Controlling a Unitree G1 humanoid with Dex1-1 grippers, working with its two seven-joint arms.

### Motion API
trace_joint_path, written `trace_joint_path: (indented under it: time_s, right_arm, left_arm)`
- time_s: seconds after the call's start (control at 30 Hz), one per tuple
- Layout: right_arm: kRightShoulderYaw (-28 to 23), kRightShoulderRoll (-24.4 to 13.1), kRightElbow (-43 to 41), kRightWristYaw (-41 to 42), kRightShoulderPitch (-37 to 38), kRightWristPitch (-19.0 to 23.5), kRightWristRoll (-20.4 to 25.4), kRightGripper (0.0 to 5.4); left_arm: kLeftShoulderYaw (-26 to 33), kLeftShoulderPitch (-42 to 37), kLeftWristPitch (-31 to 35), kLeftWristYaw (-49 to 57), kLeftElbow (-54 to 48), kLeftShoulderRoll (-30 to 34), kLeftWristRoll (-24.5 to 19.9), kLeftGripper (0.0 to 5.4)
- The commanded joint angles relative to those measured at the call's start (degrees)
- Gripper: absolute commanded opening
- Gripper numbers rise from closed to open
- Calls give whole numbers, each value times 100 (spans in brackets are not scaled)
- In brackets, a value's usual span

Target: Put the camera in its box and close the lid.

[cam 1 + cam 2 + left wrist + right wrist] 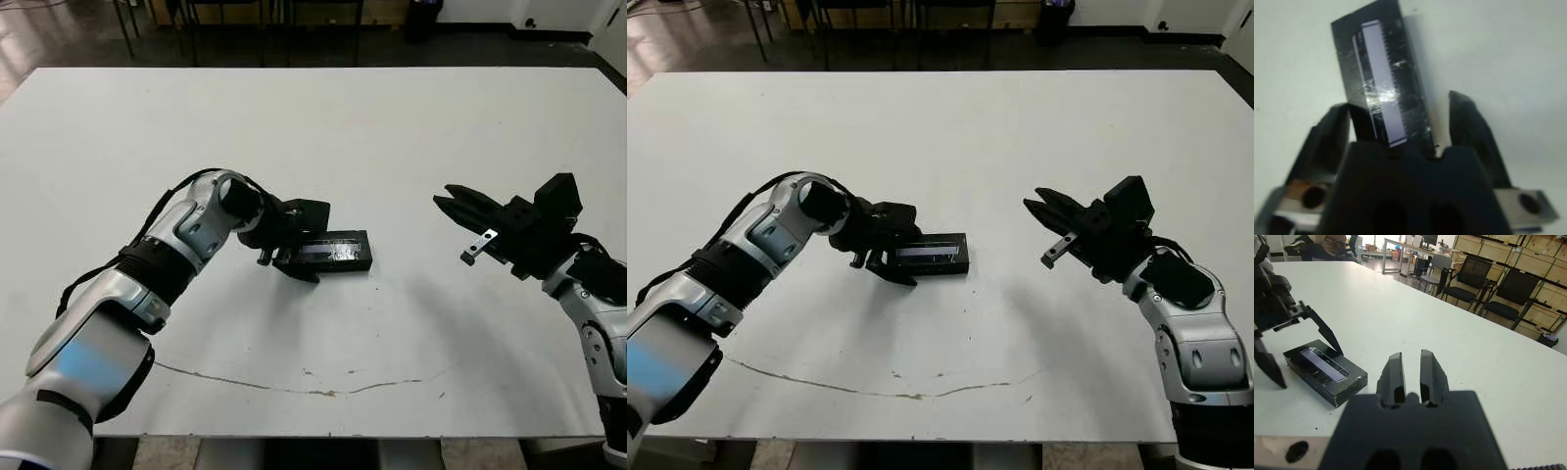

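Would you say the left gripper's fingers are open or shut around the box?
Open. The left gripper straddles one end of the box; its fingers stand apart on either side, with gaps showing.

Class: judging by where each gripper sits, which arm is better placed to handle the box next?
Probably the left. The left gripper straddles one end of the box, fingers open; the right gripper hangs apart, off the table.

White desk [323, 127], a thin crack [294, 384] near its front edge. Dark glossy floor [39, 34] beyond. Black chairs [1469, 281], wooden crates [1528, 254], further tables [1400, 246].
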Motion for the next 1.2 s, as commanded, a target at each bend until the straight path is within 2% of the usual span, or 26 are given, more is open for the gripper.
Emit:
trace_joint_path:
  time_s: [0.03, 0.23, 0.4, 0.57, 0.67, 0.77, 0.9, 0.97, 1.07, 1.2]
  right_arm:
    - [-8, -47, 67, 32, 87, -6, -3, 0]
    - [-1, -59, 111, 42, 104, -43, -37, 0]
    - [18, -31, 159, 51, 103, -83, -36, 0]
    - [24, -22, 147, 2, 132, -91, -61, 0]
    - [29, -9, 174, 10, 127, -67, -36, 0]
    - [47, 30, 222, 23, 110, -128, -24, 0]
    - [111, 114, 291, 13, 71, -275, -51, 0]
    - [158, 146, 252, -82, 48, -218, -92, 0]
    - [217, 263, 293, -206, -1, -267, -117, 0]
    - [281, 442, 239, -466, -42, -119, -129, 0]
  left_arm:
    - [-179, 413, -285, -255, 116, 262, 80, 416]
    - [43, 658, -332, -154, 13, 797, 71, 539]
    - [332, 918, -286, 3, -265, 1323, 45, 539]
    - [1000, 1189, -261, 155, -358, 1751, -410, 539]
    - [1746, 1725, 20, 1196, -981, 1850, -517, 539]
    - [2532, 2427, 443, 2478, -1976, 1579, -673, 539]
    - [3006, 2997, 610, 3905, -3079, 751, -876, 477]
    - [3137, 3196, 521, 4415, -3437, 90, -1309, 428]
    - [3031, 3373, 772, 4863, -4089, -580, -1700, 354]
    - [2743, 3444, 1359, 5346, -4702, -1215, -1910, 259]
